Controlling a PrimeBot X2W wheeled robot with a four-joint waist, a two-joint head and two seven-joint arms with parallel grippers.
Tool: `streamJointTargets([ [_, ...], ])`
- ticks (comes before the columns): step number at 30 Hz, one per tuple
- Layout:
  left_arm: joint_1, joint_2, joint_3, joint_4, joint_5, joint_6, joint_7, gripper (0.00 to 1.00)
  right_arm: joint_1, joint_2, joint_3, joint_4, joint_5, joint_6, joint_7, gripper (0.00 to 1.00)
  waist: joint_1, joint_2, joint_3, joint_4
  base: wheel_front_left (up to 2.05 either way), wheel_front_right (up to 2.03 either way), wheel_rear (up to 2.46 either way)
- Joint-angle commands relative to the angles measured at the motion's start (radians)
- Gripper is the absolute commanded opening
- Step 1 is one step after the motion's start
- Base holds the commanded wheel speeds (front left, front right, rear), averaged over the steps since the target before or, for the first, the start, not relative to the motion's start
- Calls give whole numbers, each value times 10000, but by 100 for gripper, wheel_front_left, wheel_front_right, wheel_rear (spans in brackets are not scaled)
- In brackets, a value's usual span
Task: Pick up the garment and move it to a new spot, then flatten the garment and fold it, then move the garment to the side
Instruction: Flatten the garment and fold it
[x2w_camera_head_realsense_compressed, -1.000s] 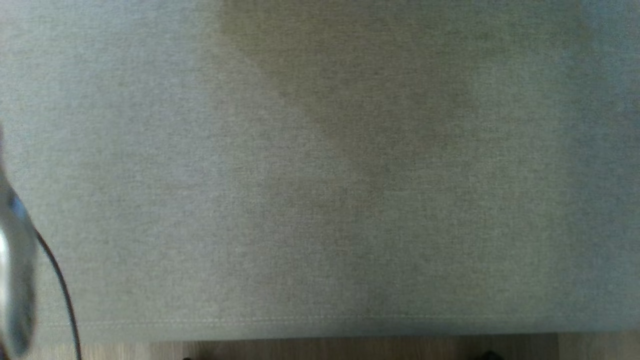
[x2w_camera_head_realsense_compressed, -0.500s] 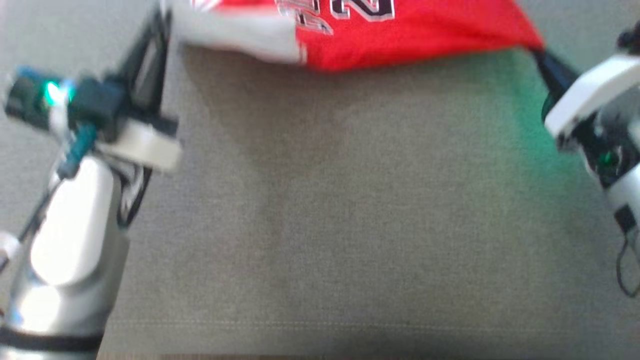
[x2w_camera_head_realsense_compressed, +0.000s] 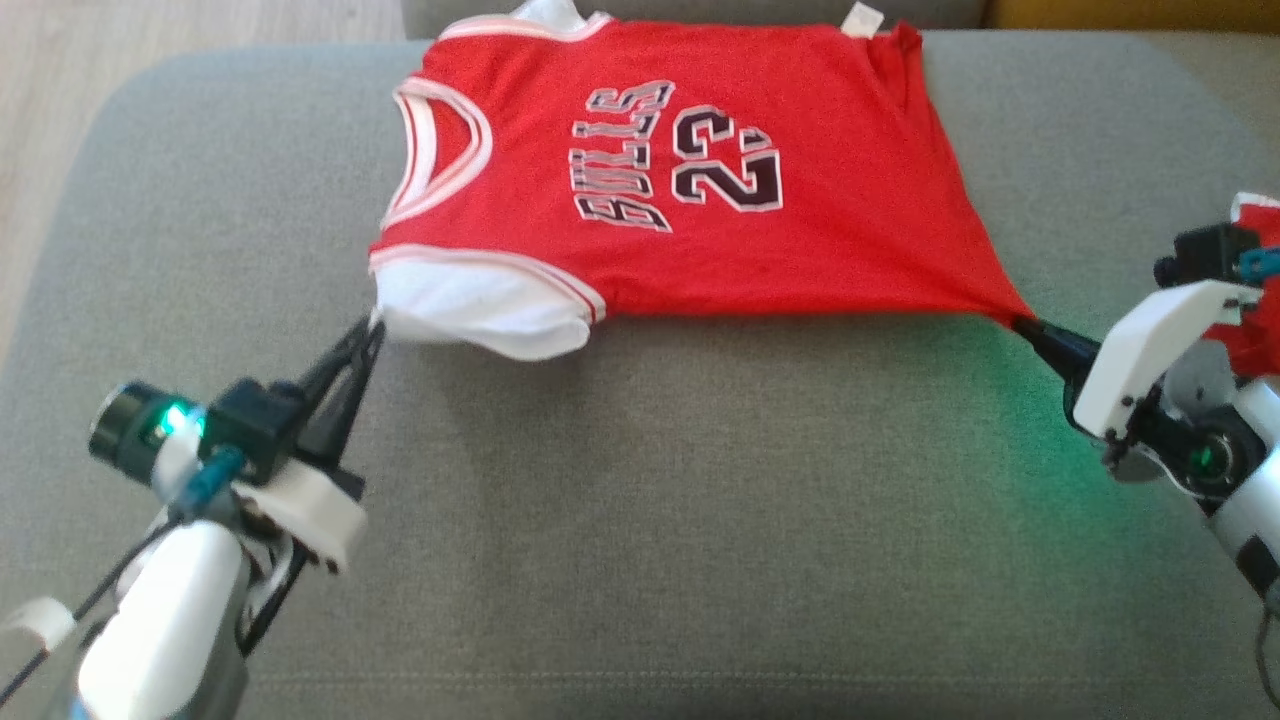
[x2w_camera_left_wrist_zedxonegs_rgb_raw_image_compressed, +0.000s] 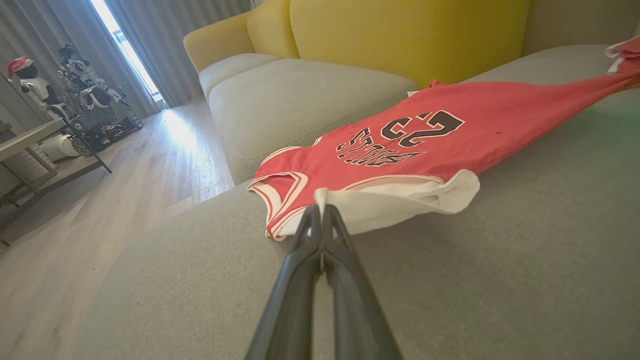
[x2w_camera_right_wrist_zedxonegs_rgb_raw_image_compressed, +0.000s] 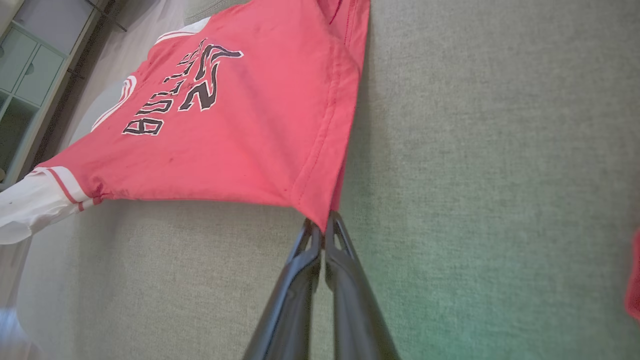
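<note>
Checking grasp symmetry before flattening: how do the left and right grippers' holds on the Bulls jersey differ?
The left gripper pinches the white sleeve at its edge; the right gripper pinches a red hem corner. At the right gripper the Bulls jersey is drawn into a taut point; at the left gripper the sleeve looks slack. Shared: both are shut on it, low over the grey cushion.

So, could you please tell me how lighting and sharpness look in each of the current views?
Head view: sharp, with a green glow on the grey cushion beside the right hand. Left wrist view: window blown out, glare streak on the floor. Right wrist view: evenly lit jersey, green tint on the cushion lower right, blur at the lower left corner.
</note>
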Motion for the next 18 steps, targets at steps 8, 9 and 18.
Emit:
streamJointTargets([
  [8,360,802,-334,-517,-601,-55,-49,0,678,-528,308,-251,685,-7,706,0,1,-1,-511,5,0,0,0],
  [9,437,886,-477,-553,-708,-55,-49,0,727,-577,324,-287,753,-7,768,0,1,-1,-551,1,0,0,0],
  [18,1139,2318,-1982,-1463,-2733,-58,566,0,1452,-1214,572,-662,1483,-7,1902,0,1,-1,-1066,32,0,0,0],
])
